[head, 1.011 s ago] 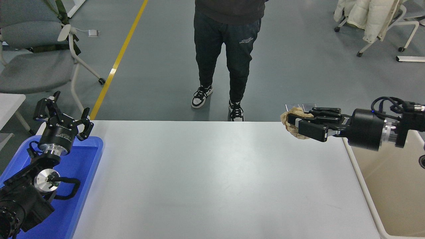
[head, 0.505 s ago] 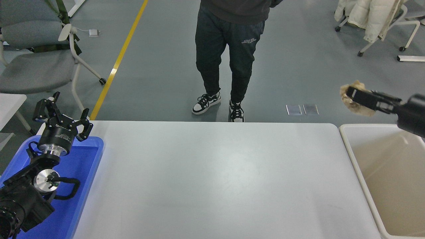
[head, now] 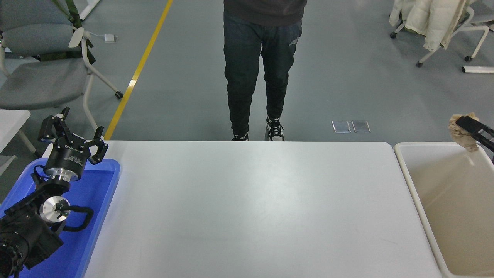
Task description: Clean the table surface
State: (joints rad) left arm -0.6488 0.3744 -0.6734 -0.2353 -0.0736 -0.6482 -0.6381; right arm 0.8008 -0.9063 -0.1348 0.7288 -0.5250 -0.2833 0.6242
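The table surface is recorded as a plain white top filling the middle of the view. All positions below are referred to it.

At its right edge, just beside it, a beige bin is placed. Over the far rim of that bin, the right gripper is seen at the picture's right edge, clamped on a crumpled brown paper wad; the wad is held clear of the table surface, above the bin's far corner.

At its left edge a blue tray is set. Above the tray the left gripper is parked with its fingers spread apart and nothing between them. White lettering is printed on the black gripper body but cannot be read.

Beyond its far edge a person in dark trousers is standing; a small light print on one trouser leg is too small to be read. A yellow floor line is noted beyond the far left corner.
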